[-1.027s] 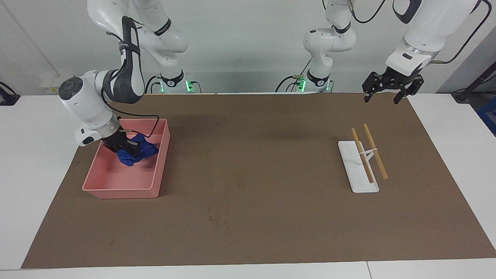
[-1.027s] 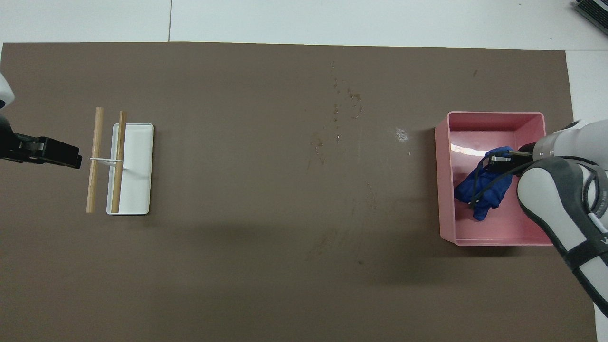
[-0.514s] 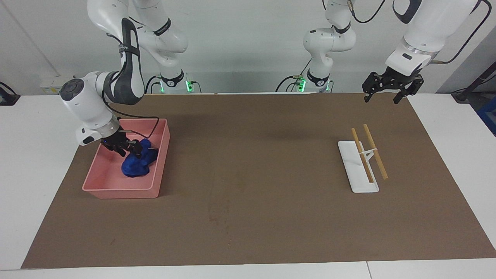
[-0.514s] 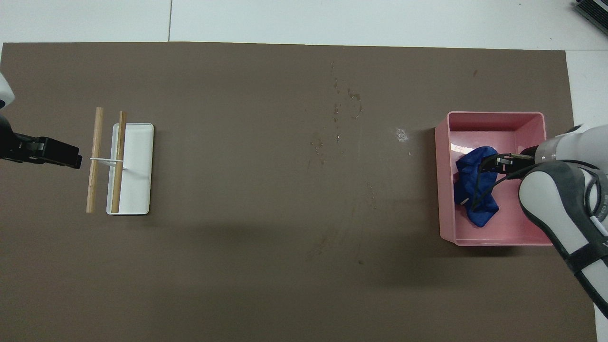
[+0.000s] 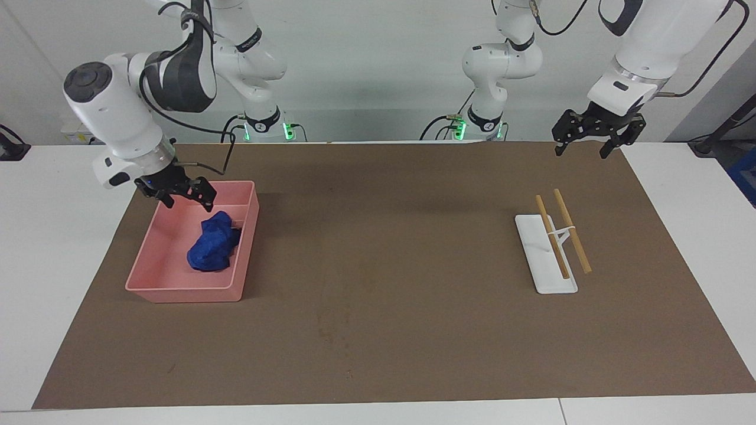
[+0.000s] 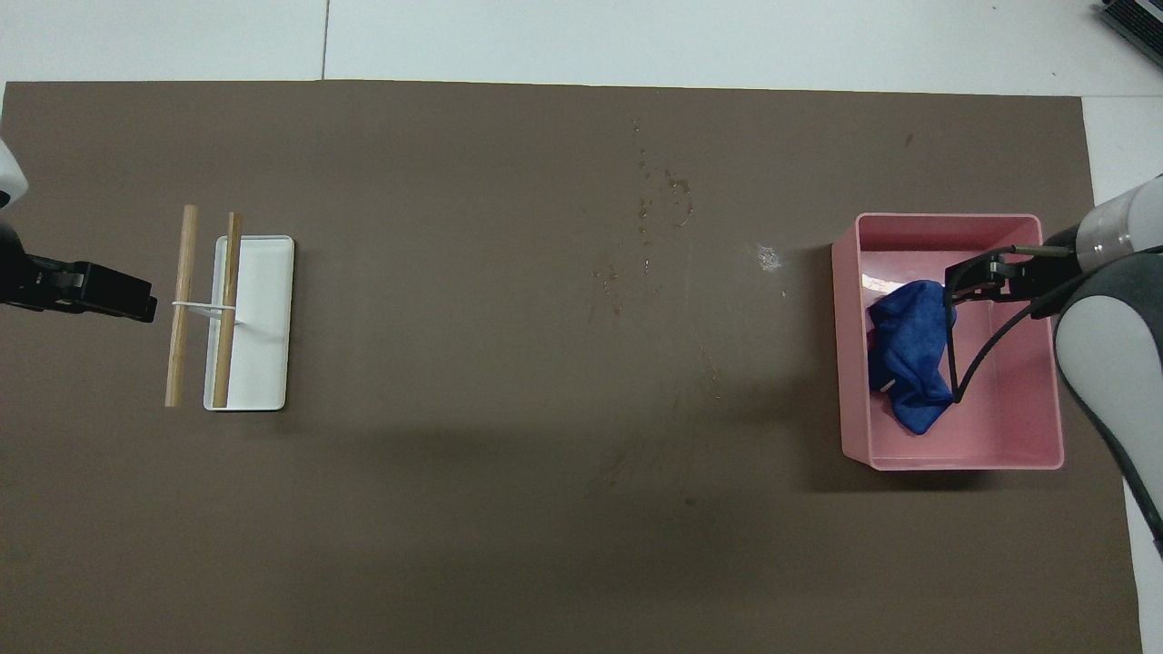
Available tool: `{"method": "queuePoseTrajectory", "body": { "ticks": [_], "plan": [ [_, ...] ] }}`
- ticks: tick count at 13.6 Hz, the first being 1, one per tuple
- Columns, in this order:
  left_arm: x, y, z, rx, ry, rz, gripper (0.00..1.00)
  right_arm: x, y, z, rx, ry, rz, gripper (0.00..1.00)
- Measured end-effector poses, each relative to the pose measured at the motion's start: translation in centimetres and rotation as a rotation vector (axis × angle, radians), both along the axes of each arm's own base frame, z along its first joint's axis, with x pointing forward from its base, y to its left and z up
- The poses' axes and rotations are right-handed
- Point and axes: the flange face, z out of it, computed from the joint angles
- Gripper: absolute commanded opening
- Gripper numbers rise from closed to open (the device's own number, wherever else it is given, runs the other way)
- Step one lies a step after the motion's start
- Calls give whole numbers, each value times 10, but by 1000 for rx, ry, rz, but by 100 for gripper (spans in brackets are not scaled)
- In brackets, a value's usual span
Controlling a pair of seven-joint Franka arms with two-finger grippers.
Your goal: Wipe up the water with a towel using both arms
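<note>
- towel (image 5: pixel 213 249) lies bunched inside the pink tray (image 5: pixel 153 283), just below the right gripper (image 5: pixel 188 201) and not touching it.
- right gripper hangs over the tray's robot-side end, fingers spread wide with nothing in them.
- left gripper (image 5: pixel 581 149) waits in the air over the mat (image 5: pixel 390 330) edge, jaws apart and empty.
- white plate (image 5: pixel 534 260) with two wooden sticks (image 5: pixel 572 231) sits below the left gripper, apart from it.

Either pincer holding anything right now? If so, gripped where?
Nothing is held. The right pincer is open, raised over the pink tray; the towel lies loose inside it. The left pincer waits open and empty.
</note>
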Motion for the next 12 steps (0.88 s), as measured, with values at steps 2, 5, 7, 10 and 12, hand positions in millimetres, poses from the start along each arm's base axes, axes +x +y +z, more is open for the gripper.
{"method": "queuePoseTrajectory", "body": {
  "ticks": [2,5,7,10,12],
  "plan": [
    [0,0,0,0,0,0,100,-2,46,30,-13,-16,-23,100],
    [0,0,0,0,0,0,100,-8,75,57,-8,-59,-39,100],
    [0,0,0,0,0,0,100,-18,73,78,-8,-88,-43,100],
    [0,0,0,0,0,0,100,-39,63,108,-14,-102,-57,100],
    [0,0,0,0,0,0,100,-45,52,118,-18,-82,-66,100]
  ]
}}
